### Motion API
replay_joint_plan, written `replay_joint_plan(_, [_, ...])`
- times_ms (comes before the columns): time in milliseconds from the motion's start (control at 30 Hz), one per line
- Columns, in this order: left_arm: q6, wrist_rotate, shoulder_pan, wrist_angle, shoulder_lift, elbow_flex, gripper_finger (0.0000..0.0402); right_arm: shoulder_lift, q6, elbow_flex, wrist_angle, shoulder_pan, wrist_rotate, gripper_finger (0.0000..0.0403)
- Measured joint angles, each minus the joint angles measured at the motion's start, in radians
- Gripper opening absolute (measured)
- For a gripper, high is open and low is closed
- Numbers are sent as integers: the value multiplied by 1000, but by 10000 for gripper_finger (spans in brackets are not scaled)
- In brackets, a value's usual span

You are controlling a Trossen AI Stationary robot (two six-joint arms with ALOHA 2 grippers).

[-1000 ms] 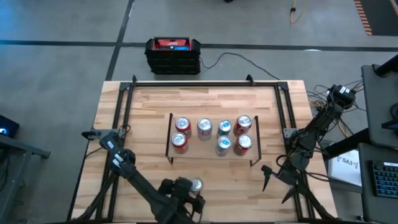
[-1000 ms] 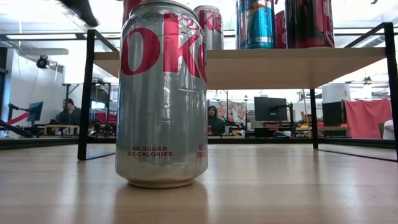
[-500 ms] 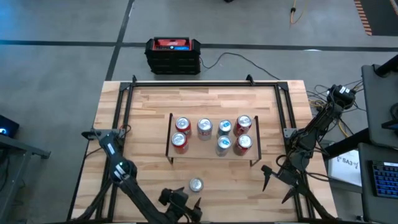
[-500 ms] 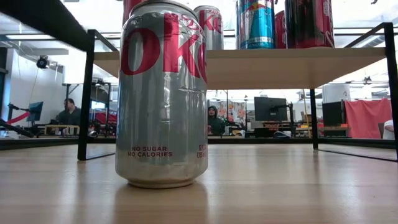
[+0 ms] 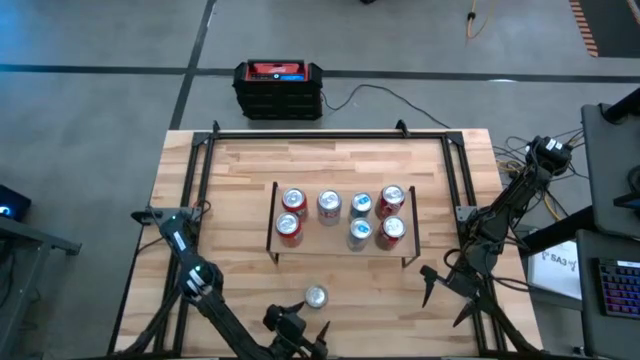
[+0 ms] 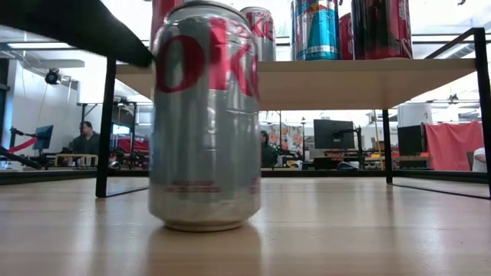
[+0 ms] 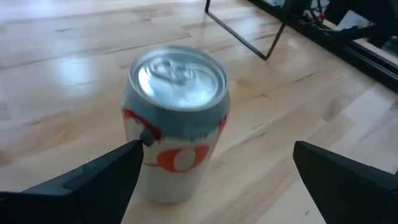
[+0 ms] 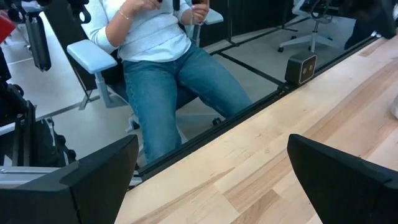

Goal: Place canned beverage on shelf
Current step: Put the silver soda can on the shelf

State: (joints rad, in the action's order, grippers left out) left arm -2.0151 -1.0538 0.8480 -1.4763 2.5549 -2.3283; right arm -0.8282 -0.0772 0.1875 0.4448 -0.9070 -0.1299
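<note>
A silver canned beverage (image 5: 316, 296) with red lettering stands upright on its base on the wooden table, near the front edge. It also shows in the low view (image 6: 205, 123) and the left wrist view (image 7: 177, 124). My left gripper (image 5: 297, 326) is open, low at the can's near side, with the can ahead of its fingers (image 7: 217, 149). The shelf (image 5: 322, 241) stands behind the can at mid-table and carries several cans on its board (image 6: 345, 80). My right gripper (image 5: 430, 285) waits open at the table's right side (image 8: 212, 143). My left gripper touches the can's side wall high up (image 7: 149, 134) with the tip of one finger (image 7: 127, 158). The other finger stands apart from the can. The fingers come slanting down from the table's near side. The can stands upright on the table.
A black frame (image 5: 330, 133) runs along the table's far edge and sides. A black box with a red top (image 5: 278, 88) sits on the floor beyond. A seated person (image 8: 161, 56) shows past the table edge in the right wrist view. Bare wood lies between the can and the shelf.
My left gripper has drawn back toward the table's near edge, come down and levelled out, staying open. One finger has dropped to the can's upper side. The can has shifted slightly toward the table's right, still upright.
</note>
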Motion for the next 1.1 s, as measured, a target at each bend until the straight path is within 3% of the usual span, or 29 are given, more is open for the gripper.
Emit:
replay_joint_plan(267, [-18, -136, -1, 1, 95, 0, 400, 0, 1, 0, 1, 0, 0, 400])
replay_joint_plan(467, [-85, -142, -15, -31, 139, 0, 400, 0, 0, 0, 0, 0, 0, 400])
replay_joint_plan(767, [-94, -207, -48, -46, 174, 0, 400, 0, 1, 0, 0, 0, 0, 400])
replay_joint_plan(1100, [-98, -212, -84, -68, 174, 0, 400, 0, 1, 0, 0, 0, 0, 400])
